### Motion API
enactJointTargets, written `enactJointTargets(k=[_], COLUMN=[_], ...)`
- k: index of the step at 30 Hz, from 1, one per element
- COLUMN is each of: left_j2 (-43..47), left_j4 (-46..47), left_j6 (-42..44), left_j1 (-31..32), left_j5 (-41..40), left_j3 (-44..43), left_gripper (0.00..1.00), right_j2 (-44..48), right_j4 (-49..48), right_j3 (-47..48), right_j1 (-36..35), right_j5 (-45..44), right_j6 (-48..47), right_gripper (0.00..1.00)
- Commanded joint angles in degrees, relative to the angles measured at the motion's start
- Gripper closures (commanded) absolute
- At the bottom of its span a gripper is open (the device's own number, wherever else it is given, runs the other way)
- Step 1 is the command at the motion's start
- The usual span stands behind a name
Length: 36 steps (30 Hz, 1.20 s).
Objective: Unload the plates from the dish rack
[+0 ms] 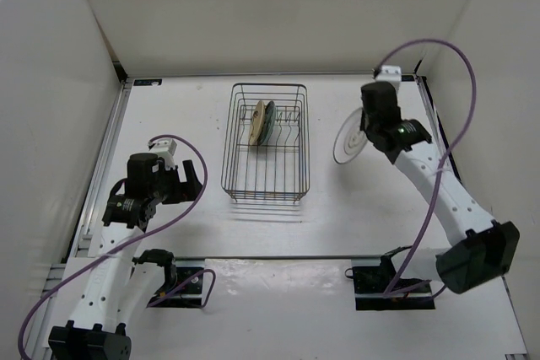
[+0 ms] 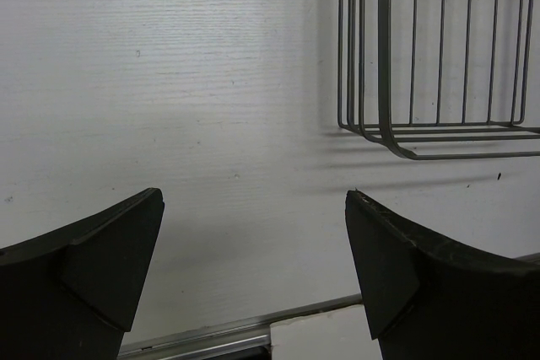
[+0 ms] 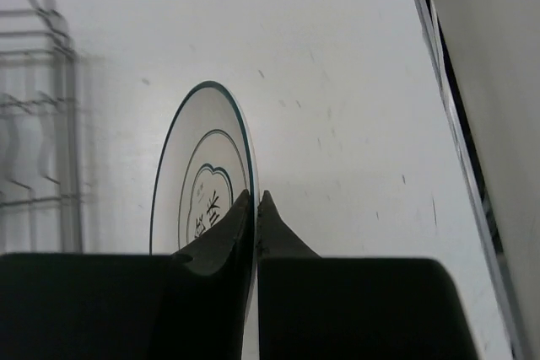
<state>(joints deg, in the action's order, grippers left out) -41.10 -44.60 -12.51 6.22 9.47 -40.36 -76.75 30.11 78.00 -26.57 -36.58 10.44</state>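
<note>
the top camera looks steeply down from above and behind the arm bases, far enough back to take in the whole table (image 1: 169, 233). the left wrist camera sits low, facing past the left gripper (image 2: 253, 208) at one corner of the dish rack (image 2: 439, 124). the right wrist camera looks along the right gripper (image 3: 256, 198) beside the table's right edge, with the white plate (image 3: 190, 166) very close. all three views share the rack.

Spread pincer (image 2: 253, 250) near dish rack (image 2: 439, 56)
</note>
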Motion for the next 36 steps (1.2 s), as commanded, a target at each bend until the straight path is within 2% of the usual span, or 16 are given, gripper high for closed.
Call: enactJointTargets(k=[1,4,5,9,15,21,34,36], left_j2=[-0.12,-0.29,-0.29,-0.29,-0.65,-1.35,-2.23,-2.23], left_j4=[0.48,0.48,0.57,0.57,0.83,1.0,1.0,0.92], left_j6=[0.3,0.29,0.3,0.21,0.3,0.38,0.56,0.56], left_j1=[0.11,-0.07,-0.07,0.02,-0.07,-0.07,-0.07,0.02], left_j5=[0.81,1.16,1.25,1.51,2.04,2.83,3.18,3.35], left_j3=[-0.42,-0.33,-0.25,-0.25,-0.07,0.11,0.28,0.19], left_gripper=[0.0,0.0,0.0,0.0,0.0,0.0,0.0,0.0], right_j2=[6.95,7.93,7.93,9.51,8.03,7.32,6.09,5.56], right_j4=[-3.83,-3.21,-3.56,-8.04,-12.17,-16.4,-16.57,-16.83], right_j3=[-9.43,-17.14,-18.48,-26.22,-34.83,-44.41,-50.75,-50.66], right_j1=[5.37,13.7,13.73,22.58,30.5,34.39,35.71,35.88], right_j5=[5.1,13.26,13.29,22.49,29.18,35.17,35.96,38.49], right_j6=[9.94,14.95,15.49,19.35,25.41,29.9,28.68,27.98], right_gripper=[1.0,1.0,1.0,1.0,1.0,1.0,1.0,1.0])
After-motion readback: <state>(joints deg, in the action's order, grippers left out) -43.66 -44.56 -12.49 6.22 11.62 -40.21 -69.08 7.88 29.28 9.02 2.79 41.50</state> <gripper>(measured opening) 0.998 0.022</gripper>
